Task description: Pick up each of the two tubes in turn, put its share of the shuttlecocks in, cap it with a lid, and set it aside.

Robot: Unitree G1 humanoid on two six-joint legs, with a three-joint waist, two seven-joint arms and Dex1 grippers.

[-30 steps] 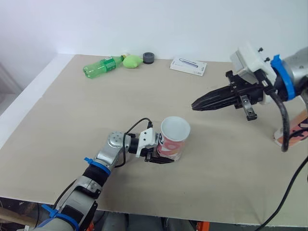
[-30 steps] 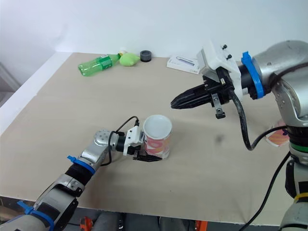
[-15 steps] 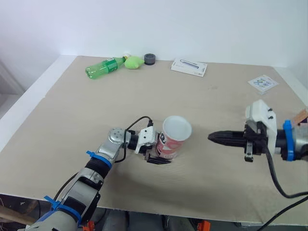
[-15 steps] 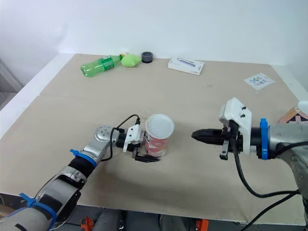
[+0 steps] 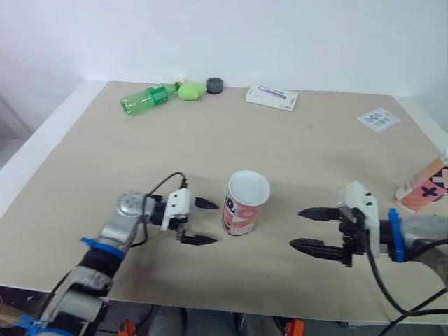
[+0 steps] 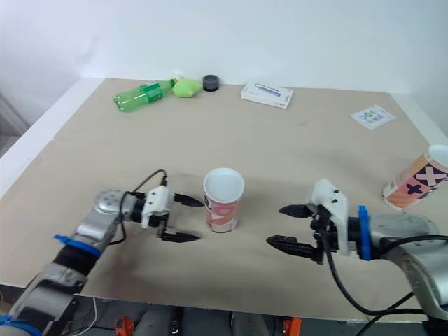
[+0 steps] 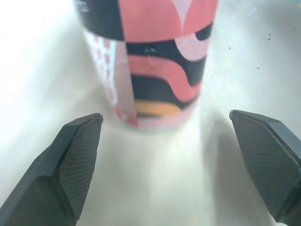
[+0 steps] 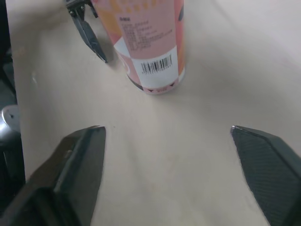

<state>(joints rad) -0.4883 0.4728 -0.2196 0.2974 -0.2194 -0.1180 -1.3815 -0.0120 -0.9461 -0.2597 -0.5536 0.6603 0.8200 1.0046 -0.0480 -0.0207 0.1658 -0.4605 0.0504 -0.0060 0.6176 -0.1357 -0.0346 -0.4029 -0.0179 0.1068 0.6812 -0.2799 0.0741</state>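
A pink-patterned tube [image 5: 246, 204] stands upright near the middle of the pale worktop [image 5: 105, 161], slightly below centre in the head views. Its top is closed by a white lid. Nothing touches it.

The left jaws are spread wide at the lower left of centre. Their two black fingertips [image 5: 208, 204] point at the tube from just beside it, with a clear gap between tips and tube. In the left wrist view the tube's base [image 7: 155, 99] stands on the worktop ahead of the two parted fingers [image 7: 70, 155], apart from both.

The right jaws are spread too, and empty. They sit at the lower right of the head views, with the fingertips [image 5: 305, 212] aimed left toward the tube from farther off than the left pair. The right wrist view shows the tube's barcode side [image 8: 155, 66] beyond the parted fingers [image 8: 77, 160].

A second tube [image 6: 414, 179], orange with dark cross marks, sits at the right edge and looks tilted, its white mouth toward the upper right.

Along the top edge of the worktop lie a green bottle [image 5: 148, 96] on its side, a light-green lump [image 5: 192, 89], a dark round cap [image 5: 215, 85] and a flat white box [image 5: 271, 97]. A small printed card [image 5: 378, 120] lies at the upper right.
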